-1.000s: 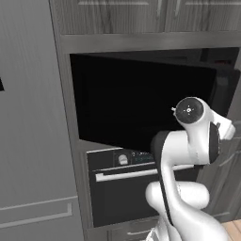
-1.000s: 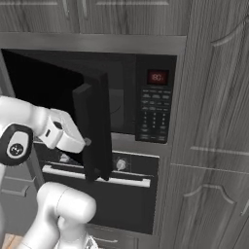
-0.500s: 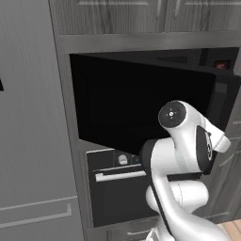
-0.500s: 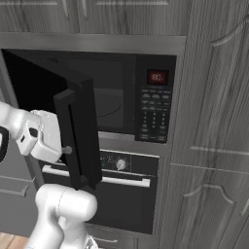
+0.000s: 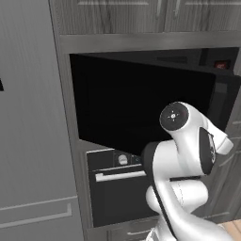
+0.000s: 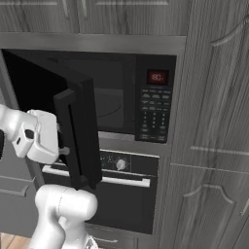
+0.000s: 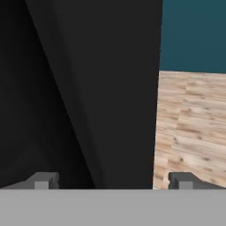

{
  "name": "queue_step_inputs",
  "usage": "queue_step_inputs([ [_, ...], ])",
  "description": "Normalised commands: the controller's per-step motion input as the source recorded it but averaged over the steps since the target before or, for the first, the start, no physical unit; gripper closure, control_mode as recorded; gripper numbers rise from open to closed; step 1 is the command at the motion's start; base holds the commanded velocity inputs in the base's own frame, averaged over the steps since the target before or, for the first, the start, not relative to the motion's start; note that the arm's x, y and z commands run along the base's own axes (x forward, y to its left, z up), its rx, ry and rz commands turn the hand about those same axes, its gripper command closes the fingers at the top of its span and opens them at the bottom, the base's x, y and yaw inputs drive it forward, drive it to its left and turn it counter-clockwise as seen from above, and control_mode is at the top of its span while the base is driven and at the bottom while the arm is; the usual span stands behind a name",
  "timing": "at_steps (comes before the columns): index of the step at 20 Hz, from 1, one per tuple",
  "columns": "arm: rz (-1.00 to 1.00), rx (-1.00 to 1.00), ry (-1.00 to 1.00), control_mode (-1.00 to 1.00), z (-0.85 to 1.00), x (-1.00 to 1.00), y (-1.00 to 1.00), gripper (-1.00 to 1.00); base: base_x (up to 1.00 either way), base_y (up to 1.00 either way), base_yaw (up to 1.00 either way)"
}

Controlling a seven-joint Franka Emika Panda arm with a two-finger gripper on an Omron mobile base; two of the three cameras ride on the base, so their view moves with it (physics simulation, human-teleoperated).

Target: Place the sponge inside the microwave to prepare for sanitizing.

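Observation:
The microwave (image 6: pixel 121 92) is a black built-in box with its wide dark door (image 6: pixel 78 136) swung out towards me. Its round turntable (image 6: pixel 109 104) shows inside, and the button panel with red display (image 6: pixel 156 77) is on the right. From the other side the door (image 5: pixel 141 103) hides the cavity. My gripper (image 6: pixel 62 150) sits at the door's outer edge, left of it. In the hand view my gripper (image 7: pixel 111 181) is open, fingertips (image 7: pixel 42 181) far apart, with the black door (image 7: pixel 88 88) close ahead of them and nothing held. The sponge is out of view.
A black oven (image 6: pixel 116 194) with knobs and a silver bar handle (image 6: pixel 121 181) sits right under the microwave. Grey wood cabinet fronts (image 6: pixel 214 121) stand to the right and above. A tall grey panel (image 5: pixel 28 141) stands left. Wood floor (image 7: pixel 194 128) shows past the door's edge.
The jaws have spread from nearly shut to wide apart. The hand has drawn back to the left, and the microwave door has swung further open with it.

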Motion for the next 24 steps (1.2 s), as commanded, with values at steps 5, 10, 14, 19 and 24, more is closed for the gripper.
queue_step_inputs([
  [5, 0.0, -0.07, -0.04, -1.0, 0.07, -0.37, 0.11, -1.0, 0.0, 0.0, 0.0],
  [10, 0.06, -0.02, 0.03, -1.0, 0.0, -0.13, 0.08, -1.0, 0.0, 0.0, 0.0],
  [14, 0.12, 0.05, -0.01, -1.0, 0.09, -0.64, -0.08, -1.0, 0.0, 0.0, 0.0],
  [19, 0.24, 0.3, -0.05, -1.0, 0.18, -0.96, -0.4, -1.0, 0.0, 0.0, 0.0],
  [24, 0.3, 0.44, -0.09, -1.0, 0.19, -0.68, -0.52, -1.0, 0.0, 0.0, 0.0],
])
